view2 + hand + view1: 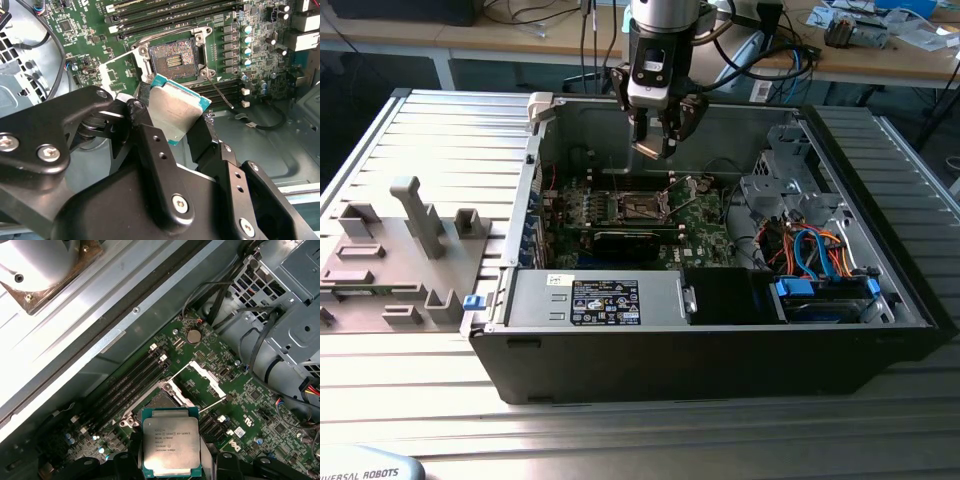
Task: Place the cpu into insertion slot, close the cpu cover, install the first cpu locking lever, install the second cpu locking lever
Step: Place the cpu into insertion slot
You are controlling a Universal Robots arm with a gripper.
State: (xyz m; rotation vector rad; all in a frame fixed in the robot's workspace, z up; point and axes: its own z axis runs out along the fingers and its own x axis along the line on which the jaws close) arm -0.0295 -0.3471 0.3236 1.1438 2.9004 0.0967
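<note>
My gripper hangs inside the open computer case, above the green motherboard. It is shut on the cpu, a flat silver-topped chip held by two opposite edges between the black fingers. The cpu hovers tilted, just off the insertion slot, whose dark contact field lies bare. The slot is partly covered by the chip in the first wrist view. The cpu cover stands swung open beside the slot. A thin locking lever sticks out, released.
The case walls ring the board. A power supply sits along the near side. A drive cage with blue and orange cables is at the exterior view's right. A black expansion card and memory slots flank the socket. A grey fixture tray lies outside.
</note>
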